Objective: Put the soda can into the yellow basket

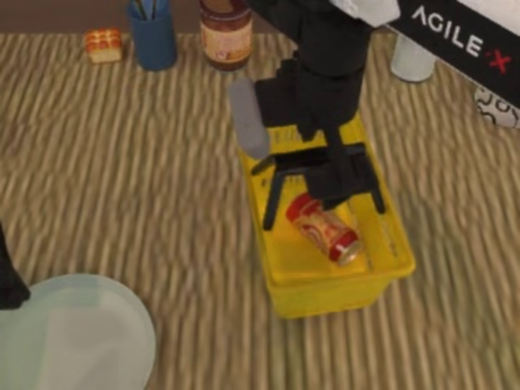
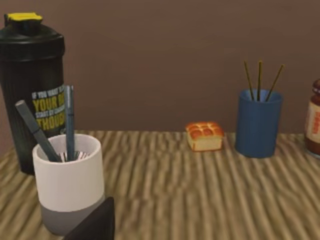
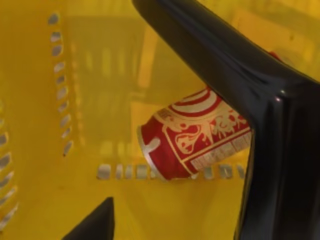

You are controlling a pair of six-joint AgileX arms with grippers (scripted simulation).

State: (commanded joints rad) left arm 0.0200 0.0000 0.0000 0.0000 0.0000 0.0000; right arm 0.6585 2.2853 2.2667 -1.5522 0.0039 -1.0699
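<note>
The soda can [image 1: 323,229], red with a cream-and-orange label, lies on its side on the floor of the yellow basket [image 1: 341,284]. My right gripper [image 1: 337,195] hangs just above it inside the basket, between the black folding handles, and is open and apart from the can. In the right wrist view the can [image 3: 195,135] rests against the slotted yellow wall [image 3: 50,175], beyond my right gripper [image 3: 142,222], and a black handle [image 3: 280,125] crosses in front. My left arm [image 1: 8,280] is parked at the left edge, its gripper [image 2: 203,222] open over bare table.
Along the back edge stand a brown jar [image 1: 225,32], a blue cup [image 1: 153,36], a small bread loaf [image 1: 103,45] and a white cup [image 1: 410,57]. A pale round plate [image 1: 69,337] lies front left. Near the left arm are a black shaker bottle [image 2: 32,85] and a white pen cup [image 2: 70,185].
</note>
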